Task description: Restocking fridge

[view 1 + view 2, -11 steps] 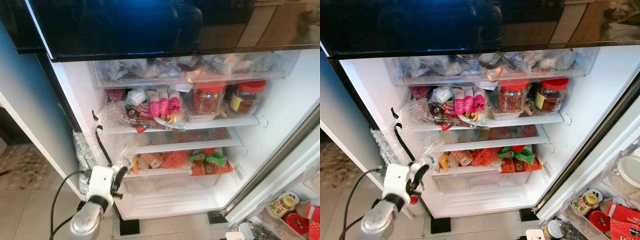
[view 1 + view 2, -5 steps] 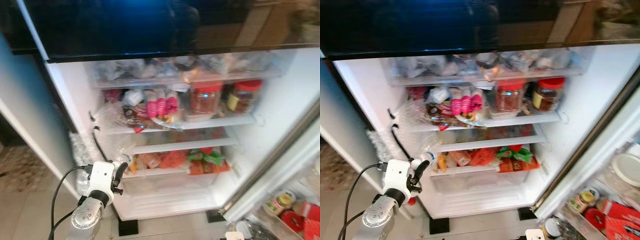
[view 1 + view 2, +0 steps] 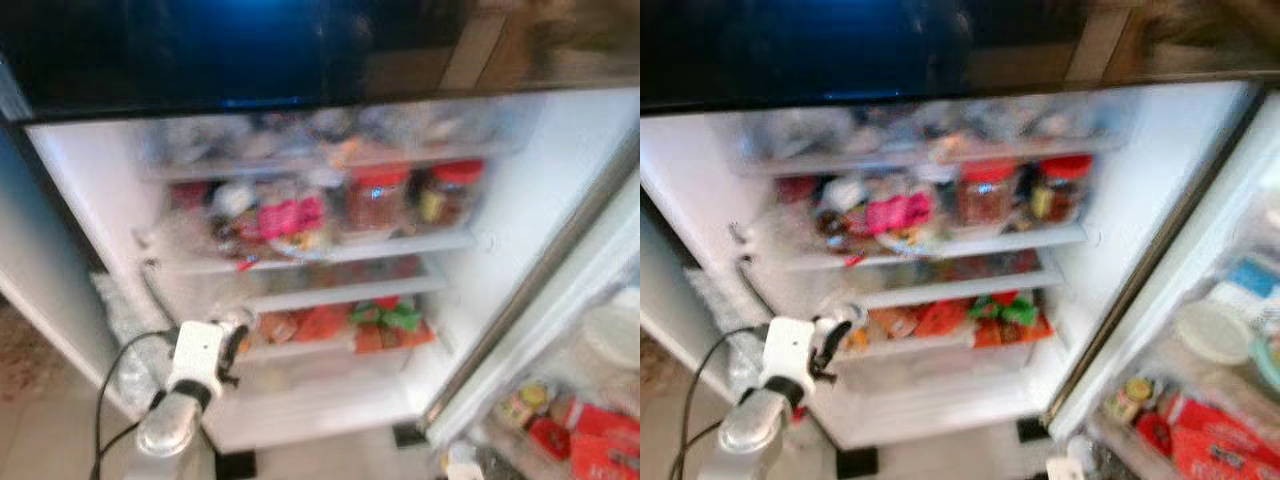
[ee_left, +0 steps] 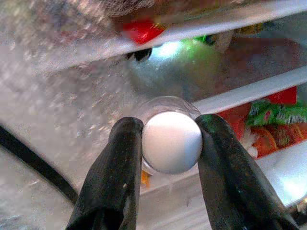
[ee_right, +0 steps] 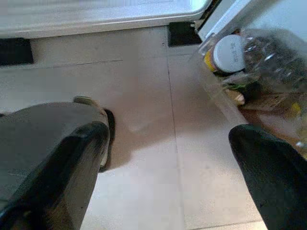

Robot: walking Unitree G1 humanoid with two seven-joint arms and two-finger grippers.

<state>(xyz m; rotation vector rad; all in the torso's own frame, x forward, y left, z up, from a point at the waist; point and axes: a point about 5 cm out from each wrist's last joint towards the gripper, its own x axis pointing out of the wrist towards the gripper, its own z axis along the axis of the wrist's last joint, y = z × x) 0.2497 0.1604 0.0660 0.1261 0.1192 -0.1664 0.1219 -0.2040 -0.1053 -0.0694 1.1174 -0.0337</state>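
The left gripper (image 4: 170, 143) is clamped on a small clear bottle (image 4: 171, 139), its two black fingers (image 4: 120, 172) pressed against either side of the white cap so the bottle points forward, cap towards the wrist. This end-on hold looks chosen so the bottle can go into the fridge (image 3: 560, 160) base first, slipping between shelves without the arm having to turn. The arm is raised at the front left corner of the lower shelf (image 3: 320, 345), with the bottle just at that shelf's front edge, beside the orange and red packets (image 3: 320, 322) already lying along it. Crinkled plastic wrap (image 4: 62, 91) lines the left wall near the bottle, and a black cable (image 4: 29, 155) runs down across it; both could catch the bottle if it drifts towards that wall.

The shelf above carries pink packets (image 3: 290, 215) and two red-lidded jars (image 3: 410, 195) towards its right end, so free room looks scarce there.

The right gripper (image 5: 172, 158) hangs idle over the tiled floor (image 5: 144, 110) with its fingers spread wide, holding nothing, near the door bin's jars (image 5: 229, 52).
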